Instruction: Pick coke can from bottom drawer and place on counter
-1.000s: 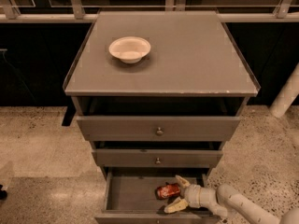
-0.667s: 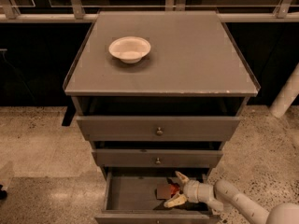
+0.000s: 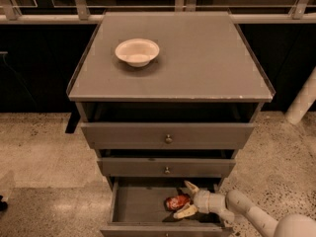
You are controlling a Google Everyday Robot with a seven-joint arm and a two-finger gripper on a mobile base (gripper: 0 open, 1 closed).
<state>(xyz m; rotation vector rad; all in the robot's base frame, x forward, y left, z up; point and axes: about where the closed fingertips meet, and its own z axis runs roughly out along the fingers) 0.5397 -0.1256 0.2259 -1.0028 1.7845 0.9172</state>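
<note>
Coke can (image 3: pixel 176 202), small, red, silvery-ended, lies on its side in shallow grey bottom drawer (image 3: pixel 138 204) | pale two-finger gripper (image 3: pixel 183 200) just right of it, fingers spread, unclenched, bracketing can | long axis seemingly left-right, pointing into the gripper

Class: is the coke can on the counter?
No, the coke can lies in the bottom drawer, at the gripper, not on the counter.

Matte grey over the tabletop (image 3: pixel 207 58) and the bottom drawer (image 3: pixel 138 204), with a pale worn front edge, and white on the bowl (image 3: pixel 137 51). Red on the coke can (image 3: pixel 175 202) at the drawer's near right. Cream-white on the gripper (image 3: pixel 183 199), spread around that can; speckled beige on the floor (image 3: pixel 39 147).
</note>
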